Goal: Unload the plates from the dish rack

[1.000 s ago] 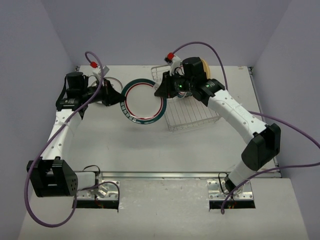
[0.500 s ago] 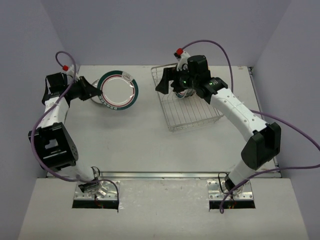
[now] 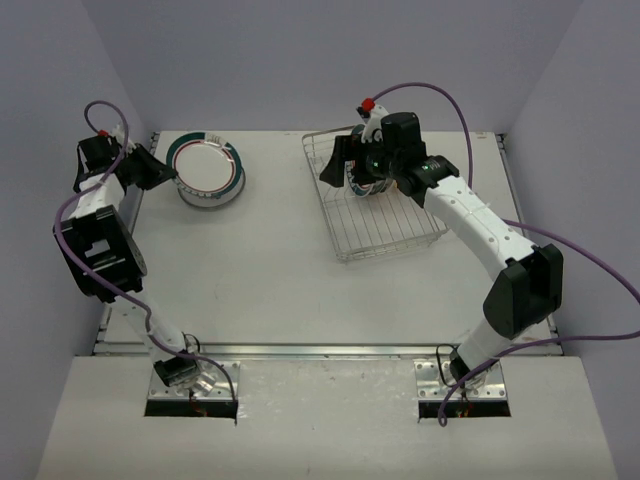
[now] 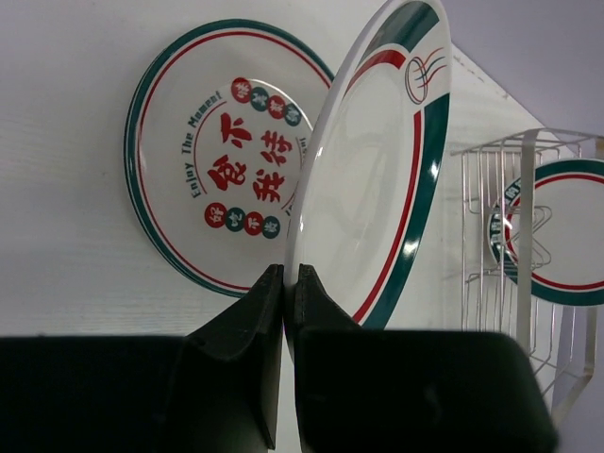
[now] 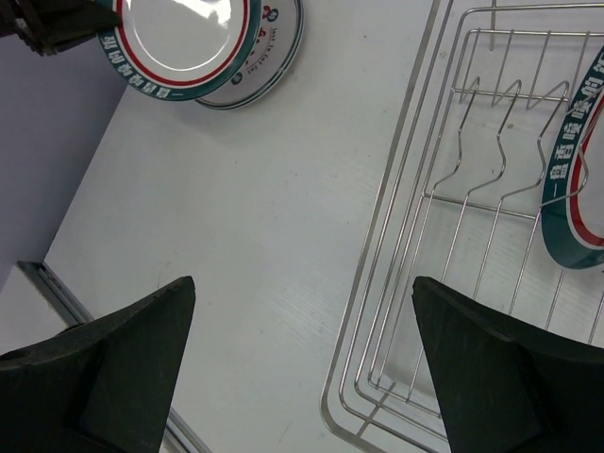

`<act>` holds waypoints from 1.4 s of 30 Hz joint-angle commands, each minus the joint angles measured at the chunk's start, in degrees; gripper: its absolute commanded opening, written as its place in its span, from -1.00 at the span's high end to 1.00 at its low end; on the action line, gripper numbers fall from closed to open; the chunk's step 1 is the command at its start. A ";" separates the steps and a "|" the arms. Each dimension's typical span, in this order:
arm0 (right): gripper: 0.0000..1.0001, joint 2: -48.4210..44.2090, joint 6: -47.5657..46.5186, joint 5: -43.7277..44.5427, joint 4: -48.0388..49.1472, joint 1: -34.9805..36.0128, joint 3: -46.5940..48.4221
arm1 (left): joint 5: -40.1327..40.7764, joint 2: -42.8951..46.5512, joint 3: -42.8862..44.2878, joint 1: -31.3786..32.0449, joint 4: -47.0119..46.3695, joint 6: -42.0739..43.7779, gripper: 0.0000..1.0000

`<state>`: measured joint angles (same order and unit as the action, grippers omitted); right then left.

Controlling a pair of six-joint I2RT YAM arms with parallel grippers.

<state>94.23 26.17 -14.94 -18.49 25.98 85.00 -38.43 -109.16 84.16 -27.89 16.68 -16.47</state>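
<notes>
Work looks partly done: the left tool [image 4: 283,276] is clamped on the rim of a white plate [image 4: 373,170] bordered in teal and red, tilting it just above a matching plate with red characters [image 4: 222,160] that lies flat at the tabletop's [image 3: 300,290] far left corner, apparently to stack it. The right tool [image 5: 302,283] hangs with jaws wide apart over the wire dish rack [image 3: 385,230] at the far right. A teal-rimmed plate [image 5: 571,189] stands there in the prongs, probably the next pick.

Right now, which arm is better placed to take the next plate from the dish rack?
Right. Its jaws stand open at the edge of the dish rack, near a plate standing in it. The left jaws are shut on another plate, far away.
</notes>
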 commanded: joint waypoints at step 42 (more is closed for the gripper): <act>0.17 13.39 -14.11 40.65 -3.07 -1.02 14.46 | 30.68 25.16 -12.40 13.53 -1.29 23.50 -0.73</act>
<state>106.22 14.40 19.41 -24.43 25.19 94.88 -10.13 -90.37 73.61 -17.68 19.00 4.96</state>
